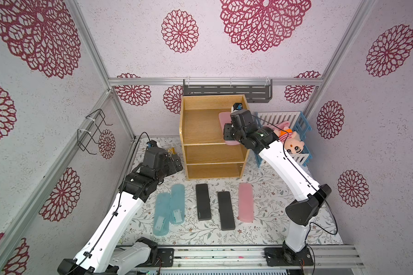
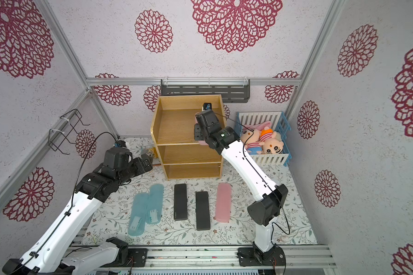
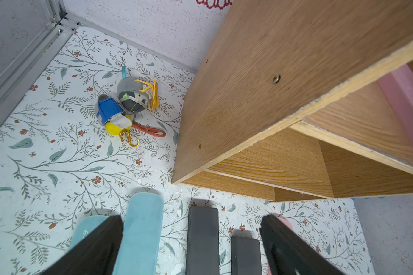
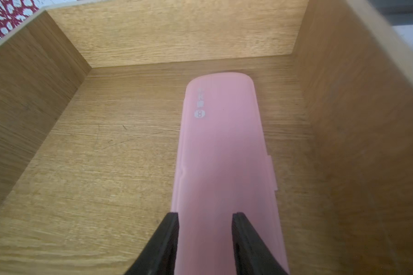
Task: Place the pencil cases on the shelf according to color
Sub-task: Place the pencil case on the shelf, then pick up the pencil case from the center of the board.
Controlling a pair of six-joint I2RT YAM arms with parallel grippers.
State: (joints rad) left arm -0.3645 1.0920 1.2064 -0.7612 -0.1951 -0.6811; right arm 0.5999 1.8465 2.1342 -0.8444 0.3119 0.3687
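The right jaws (image 4: pixel 205 240) are part open over the pale pink rounded plastic pencil case (image 4: pixel 222 152), extending ahead of them on the light wooden shelf (image 4: pixel 105 147), sorting by colour.

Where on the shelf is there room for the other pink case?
Top tier of the shelf: bare board between the pink case and the opposite side panel. Lower tiers look bare. Crowded: mat in front, five cases side by side.

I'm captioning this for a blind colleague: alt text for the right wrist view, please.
A pink case lies lengthwise on a wooden shelf tier, nearer one side wall. The right gripper has its two black fingers over the case's near end.
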